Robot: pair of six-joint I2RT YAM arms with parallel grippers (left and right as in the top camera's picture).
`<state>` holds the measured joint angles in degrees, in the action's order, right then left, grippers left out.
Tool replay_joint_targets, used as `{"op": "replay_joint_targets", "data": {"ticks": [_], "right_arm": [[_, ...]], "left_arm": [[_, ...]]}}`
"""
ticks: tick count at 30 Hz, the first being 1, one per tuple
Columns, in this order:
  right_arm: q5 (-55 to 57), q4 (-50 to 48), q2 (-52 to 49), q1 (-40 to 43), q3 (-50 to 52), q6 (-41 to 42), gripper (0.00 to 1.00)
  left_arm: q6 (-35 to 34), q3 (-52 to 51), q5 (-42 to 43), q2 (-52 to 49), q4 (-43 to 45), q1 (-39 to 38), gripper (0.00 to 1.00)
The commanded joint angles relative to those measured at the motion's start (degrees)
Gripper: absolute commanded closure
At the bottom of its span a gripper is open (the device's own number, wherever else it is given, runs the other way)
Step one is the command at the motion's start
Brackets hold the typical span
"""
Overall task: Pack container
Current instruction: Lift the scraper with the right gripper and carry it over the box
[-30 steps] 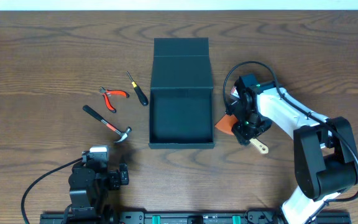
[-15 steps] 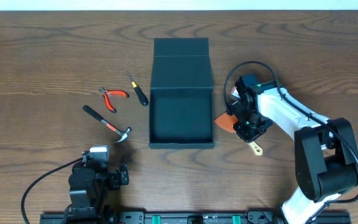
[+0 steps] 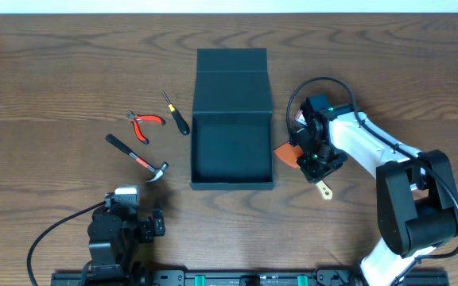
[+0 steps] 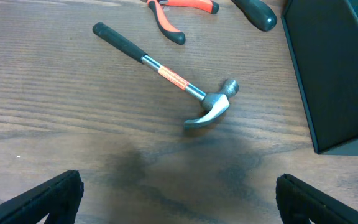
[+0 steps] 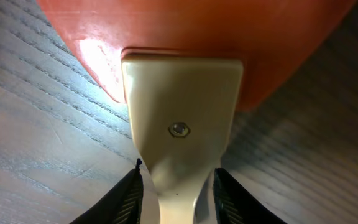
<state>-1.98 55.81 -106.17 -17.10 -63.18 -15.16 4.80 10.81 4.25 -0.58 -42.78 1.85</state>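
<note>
From above, the right end effector (image 3: 315,161) covers the middle of the orange scraper (image 3: 285,151); only an orange corner and the pale handle tip peek out. Up close, its blade and handle run off the top and bottom. In the left wrist view the pliers (image 4: 174,32), screwdriver (image 4: 260,15) and container (image 4: 334,68) are cut off, and the left end effector (image 4: 179,199) shows only two dark fingertips (image 4: 42,199).

A dark brown table (image 3: 46,71) with bold, wavy wood grain fills nearly the whole overhead view — only a pale whitish strip (image 3: 229,5) shows beyond its far edge. Light is even, shadows soft.
</note>
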Motion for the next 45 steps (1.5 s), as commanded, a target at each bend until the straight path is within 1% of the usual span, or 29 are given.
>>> {"op": "replay_joint_targets", "data": {"ticks": [1,7,9,13,16,18,29,36,42,45], "right_arm": [[-1.5,-1.3,-0.6,-0.2,1.0,0.6,0.62],[-1.3,-5.2,-0.6,-0.2,4.6,1.4,0.61],[-1.3,-6.3,-0.6,-0.2,6.2,1.6,0.63],[-1.3,-7.1,-0.6,-0.2,8.1,2.9,0.82],[-1.3,-7.0,-0.4,-0.2,8.0,3.5,0.91],[-1.3,-6.7,-0.2,-0.2,7.6,4.0,0.93],[-1.3,-0.1,3.5,-0.2,-0.5,4.0,0.95],[-1.3,2.1,9.8,-0.2,-4.3,4.0,0.95],[-1.3,2.5,17.1,-0.2,-4.7,4.4,0.95],[-1.6,2.8,21.4,-0.2,-4.8,4.9,0.93]], "left_arm": [[0.5,-0.3,-0.5,0.3,-0.2,0.3,0.01],[0.5,-0.3,-0.5,0.3,-0.2,0.3,0.01],[0.5,-0.3,-0.5,0.3,-0.2,0.3,0.01],[0.6,-0.3,-0.5,0.3,-0.2,0.3,0.01],[0.6,-0.3,-0.5,0.3,-0.2,0.3,0.01],[0.6,-0.3,-0.5,0.3,-0.2,0.3,0.01],[0.5,-0.3,-0.5,0.3,-0.2,0.3,0.01],[0.5,-0.3,-0.5,0.3,-0.2,0.3,0.01],[0.6,-0.3,-0.5,0.3,-0.2,0.3,0.01],[0.5,-0.3,-0.5,0.3,-0.2,0.3,0.02]]}}
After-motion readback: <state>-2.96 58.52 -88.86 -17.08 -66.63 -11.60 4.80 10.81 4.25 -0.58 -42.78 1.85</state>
